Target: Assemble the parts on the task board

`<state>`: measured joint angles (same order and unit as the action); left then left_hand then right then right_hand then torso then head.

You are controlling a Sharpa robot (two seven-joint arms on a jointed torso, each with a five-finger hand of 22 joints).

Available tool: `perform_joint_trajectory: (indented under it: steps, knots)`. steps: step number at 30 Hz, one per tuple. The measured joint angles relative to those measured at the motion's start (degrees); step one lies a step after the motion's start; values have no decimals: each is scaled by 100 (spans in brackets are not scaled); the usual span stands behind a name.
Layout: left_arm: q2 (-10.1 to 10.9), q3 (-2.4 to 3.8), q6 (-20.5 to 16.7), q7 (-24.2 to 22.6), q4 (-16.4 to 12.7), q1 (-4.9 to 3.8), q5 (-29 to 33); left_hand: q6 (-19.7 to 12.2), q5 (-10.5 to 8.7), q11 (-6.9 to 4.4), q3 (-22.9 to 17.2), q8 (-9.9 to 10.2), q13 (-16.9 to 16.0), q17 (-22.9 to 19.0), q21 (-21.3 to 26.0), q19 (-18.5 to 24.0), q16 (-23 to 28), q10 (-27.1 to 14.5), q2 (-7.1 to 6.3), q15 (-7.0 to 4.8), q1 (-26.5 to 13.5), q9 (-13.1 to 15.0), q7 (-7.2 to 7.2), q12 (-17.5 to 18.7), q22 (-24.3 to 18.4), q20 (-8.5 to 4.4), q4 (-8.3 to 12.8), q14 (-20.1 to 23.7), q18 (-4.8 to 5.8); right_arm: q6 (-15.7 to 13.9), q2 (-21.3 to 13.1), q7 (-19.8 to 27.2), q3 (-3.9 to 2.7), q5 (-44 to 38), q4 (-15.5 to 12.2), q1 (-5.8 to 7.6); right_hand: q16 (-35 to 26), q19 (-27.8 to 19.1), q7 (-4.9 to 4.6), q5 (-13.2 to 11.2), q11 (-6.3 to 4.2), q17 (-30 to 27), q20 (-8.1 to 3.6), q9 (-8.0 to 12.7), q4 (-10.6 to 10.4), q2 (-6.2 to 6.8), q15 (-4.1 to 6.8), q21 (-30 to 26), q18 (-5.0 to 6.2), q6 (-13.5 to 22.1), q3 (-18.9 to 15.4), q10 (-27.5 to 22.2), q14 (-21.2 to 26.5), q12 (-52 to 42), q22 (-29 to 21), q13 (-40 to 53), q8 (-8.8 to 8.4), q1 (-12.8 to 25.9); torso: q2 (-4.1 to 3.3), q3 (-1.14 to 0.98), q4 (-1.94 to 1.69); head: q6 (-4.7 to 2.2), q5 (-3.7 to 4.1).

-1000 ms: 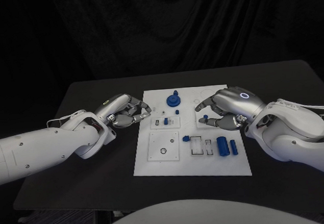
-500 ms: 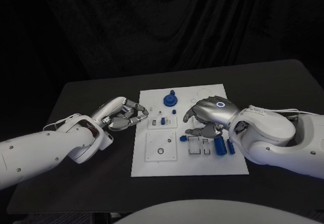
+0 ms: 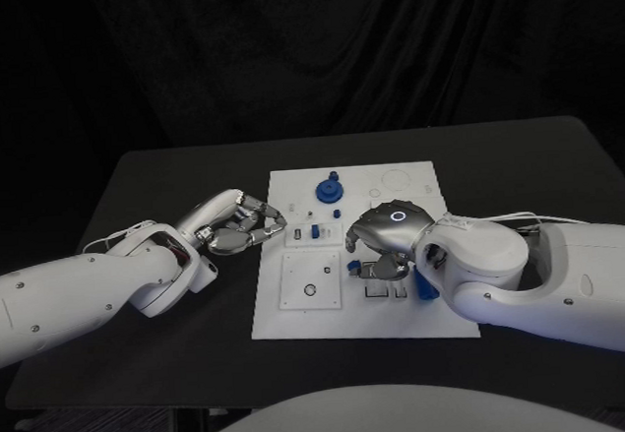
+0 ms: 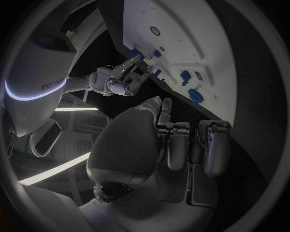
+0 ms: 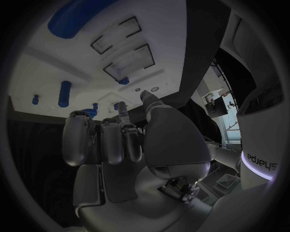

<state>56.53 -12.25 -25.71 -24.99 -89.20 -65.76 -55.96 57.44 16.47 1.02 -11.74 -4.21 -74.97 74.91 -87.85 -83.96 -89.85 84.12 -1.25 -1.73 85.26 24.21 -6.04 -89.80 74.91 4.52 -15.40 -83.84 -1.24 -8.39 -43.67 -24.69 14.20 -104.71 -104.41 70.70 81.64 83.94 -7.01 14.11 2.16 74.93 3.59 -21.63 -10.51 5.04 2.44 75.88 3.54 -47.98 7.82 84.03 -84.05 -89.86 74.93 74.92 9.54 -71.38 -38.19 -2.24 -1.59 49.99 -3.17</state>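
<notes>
Your right hand [image 3: 385, 239] has come in from the right side of the white board [image 3: 419, 323] over the last second and now sits over its middle, fingers pointing down at a small blue piece [image 3: 358, 268] just left of the two rectangular slots [image 3: 388, 291]. From the head view the fingertips are still well above that piece, so they have not closed on it. The right wrist view shows the fingers [image 5: 113, 140] side by side and curled forward with nothing visibly between them. Treat the piece as not yet held.

Your left hand [image 3: 242, 225] has drawn back a little toward the left and rests with its fingertips over the board's left edge, fingers curled in on nothing, as the left wrist view [image 4: 181, 145] also shows. It is not engaged with any part.

Outward from the hands: a larger blue knob [image 3: 331, 190] stands at the far middle of the board, two small blue pegs [image 3: 314, 234] sit between the hands, and a blue cylinder [image 3: 425, 286] lies to the right of the slots, partly hidden under your right wrist.

Judgement: the right hand is positioned for a pick of the small piece; no part appears newly seated. Confirm the grasp before lifting.
</notes>
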Motion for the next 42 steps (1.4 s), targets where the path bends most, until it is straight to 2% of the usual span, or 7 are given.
perform_joint_trajectory:
  steps: [6,10,16,23,29,36,42]
  knots:
    - [-42,0,62,-1,33,1,9,0,0,4,0,0,0,0,0,0,0,4,0,0,0,0,0,0,0,0,0,0,0,361,173,-171,0,-85,37,-26,0,0,-5,188,0,0,0,-250,16,0,0,0,0,137,-16,0,0,0,0,0,57,0,-18,37,-1,0,-55]
    - [-68,1,94,-1,56,2,14,0,27,24,0,0,-4,0,0,0,0,-17,16,0,16,0,0,-1,0,0,0,0,0,615,277,-282,0,-155,70,-33,-20,0,-12,495,0,0,0,-463,97,0,0,0,1,303,1,0,0,0,0,0,66,0,-24,57,0,0,-116]
    - [-107,1,133,0,81,8,19,0,28,24,0,0,-6,0,0,0,0,-17,22,0,22,5,0,-6,0,0,0,0,0,905,362,-427,0,-285,93,-37,-68,0,-29,854,0,0,0,-671,221,0,0,-45,1,469,95,0,0,0,-1,-1,66,0,-23,79,-16,0,-114]
    - [-115,1,163,3,106,13,22,0,28,24,0,0,-7,0,0,0,0,-17,22,0,22,5,0,-6,0,0,0,0,0,994,393,-508,-1,-440,110,-40,-68,0,-20,1141,0,-1,0,-818,335,-16,0,-45,1,575,208,0,0,0,-1,-1,66,-67,-21,85,-23,0,-121]
    - [-139,1,177,5,140,18,23,0,28,24,0,0,-7,0,0,0,0,-17,22,0,22,4,0,-6,0,-1,0,0,0,975,404,-514,-1,-549,132,-42,-68,0,-11,1406,-45,-1,0,-889,428,-1,0,-56,1,686,302,0,0,0,-1,-1,4,-94,-21,91,-23,0,-135]
    - [-170,1,197,5,166,25,24,0,45,24,1,0,-7,0,0,0,0,-17,22,0,22,6,0,-6,0,0,0,0,0,971,431,-514,-1,-611,184,-42,-68,0,-11,1581,-45,-1,0,-919,419,-2,0,-74,1,686,359,0,0,0,-1,-1,4,-92,-18,94,-19,0,-146]
    - [-200,1,207,5,194,44,26,0,48,23,1,0,-8,0,0,0,0,-17,22,0,22,10,0,-6,0,0,0,0,0,976,457,-514,-1,-608,234,-49,-68,0,-11,1581,-45,-1,0,-933,404,-38,0,-74,1,686,374,-1,0,1,-2,-1,4,-52,-15,97,-19,0,-160]
